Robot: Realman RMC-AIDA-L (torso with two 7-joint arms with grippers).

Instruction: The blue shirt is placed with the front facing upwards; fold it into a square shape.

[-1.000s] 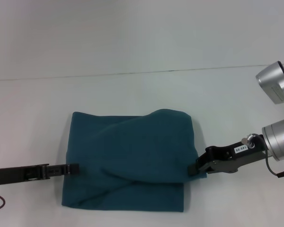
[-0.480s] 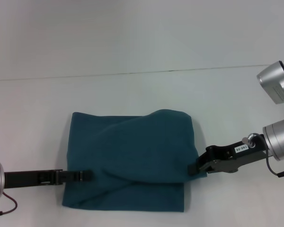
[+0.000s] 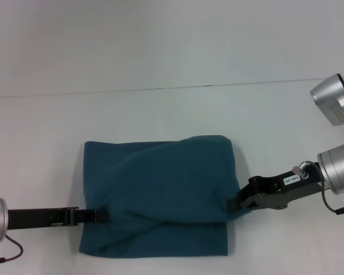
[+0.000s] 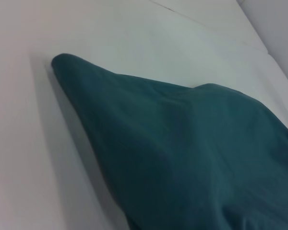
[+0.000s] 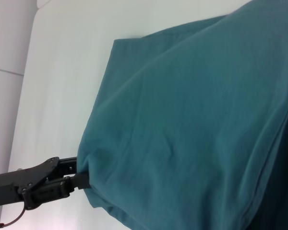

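White table [image 3: 160,51] bears the blue shirt [image 3: 160,189]; left pincer [image 3: 100,215] and right pincer [image 3: 235,204], the left still closing, the right clamped on an edge, should tug evenly, flattening folds.

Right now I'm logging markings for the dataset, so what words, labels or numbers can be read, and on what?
White sticker on the right gripper: dark characters, too small and blurred to read.
The blue shirt: no print or neck label shows on the folded surface.
Left gripper, at the shirt's left edge: no readable marking.
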